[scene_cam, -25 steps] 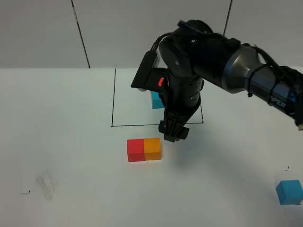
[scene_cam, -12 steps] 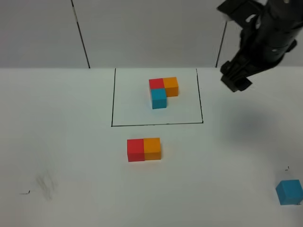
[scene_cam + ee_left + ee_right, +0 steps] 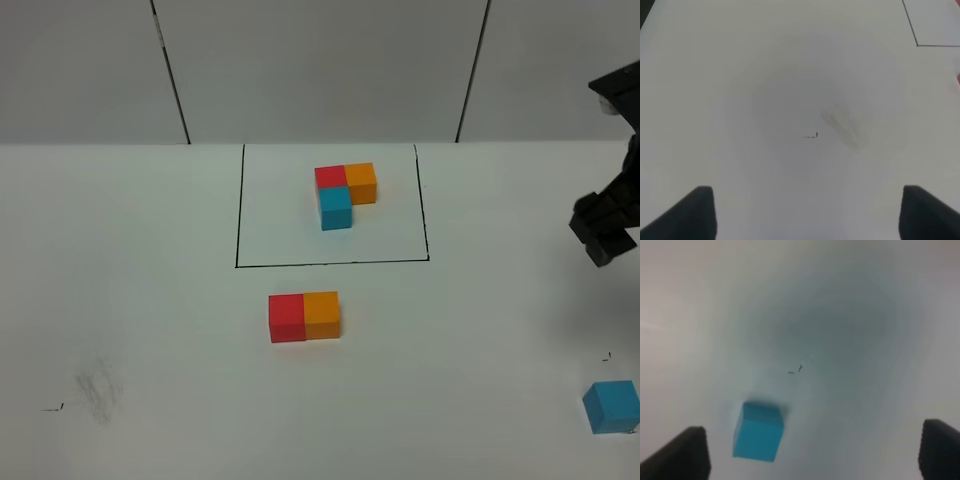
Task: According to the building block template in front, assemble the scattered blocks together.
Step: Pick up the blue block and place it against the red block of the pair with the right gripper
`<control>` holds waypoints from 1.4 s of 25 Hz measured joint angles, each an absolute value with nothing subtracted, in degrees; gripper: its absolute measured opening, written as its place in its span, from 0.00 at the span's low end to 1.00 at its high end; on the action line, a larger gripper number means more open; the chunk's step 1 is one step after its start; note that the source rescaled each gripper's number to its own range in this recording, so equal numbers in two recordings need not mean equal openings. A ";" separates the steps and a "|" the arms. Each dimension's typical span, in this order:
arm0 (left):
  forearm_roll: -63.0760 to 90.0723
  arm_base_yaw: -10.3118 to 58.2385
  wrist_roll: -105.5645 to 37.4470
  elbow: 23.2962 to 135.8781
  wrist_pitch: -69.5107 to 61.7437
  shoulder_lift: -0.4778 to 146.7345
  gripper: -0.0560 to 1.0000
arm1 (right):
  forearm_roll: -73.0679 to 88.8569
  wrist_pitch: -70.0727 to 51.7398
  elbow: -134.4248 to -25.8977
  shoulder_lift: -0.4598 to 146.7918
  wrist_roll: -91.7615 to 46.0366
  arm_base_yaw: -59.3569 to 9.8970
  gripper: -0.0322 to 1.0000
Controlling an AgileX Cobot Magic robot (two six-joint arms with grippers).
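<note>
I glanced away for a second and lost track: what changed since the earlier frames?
The right gripper swung away from the red-orange pair to the right edge of the high view, towards the loose blue cube. It is open and holds nothing. The pair, the template and the blue cube have not moved.

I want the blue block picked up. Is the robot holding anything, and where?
Nothing. The left tool and right tool are open; the blue cube lies free.

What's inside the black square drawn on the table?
An L of three small touching cubes: a red cube, an orange cube beside it, a light blue cube in front of the red. Nothing else shows inside. Only the table under them is hidden.
</note>
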State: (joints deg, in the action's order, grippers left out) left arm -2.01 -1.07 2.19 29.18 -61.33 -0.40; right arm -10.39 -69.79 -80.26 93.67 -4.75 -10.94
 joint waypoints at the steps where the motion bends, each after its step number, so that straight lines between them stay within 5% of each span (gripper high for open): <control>1: -2.01 -1.07 2.19 29.18 -61.33 -0.40 0.86 | -10.39 -69.79 -78.89 93.24 -4.62 -10.63 0.72; 14: -2.01 -1.07 2.19 29.18 -61.33 -0.40 0.86 | -8.43 -61.92 -61.64 85.54 1.39 -2.49 0.72; 35: -2.01 -1.07 2.35 29.18 -61.33 -0.40 0.86 | 0.00 -48.24 -48.41 85.41 -0.45 -2.23 0.72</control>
State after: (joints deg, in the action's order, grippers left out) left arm -2.01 -1.07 2.35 29.18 -61.33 -0.40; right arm 0.00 -48.24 -48.41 85.41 -0.45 -2.23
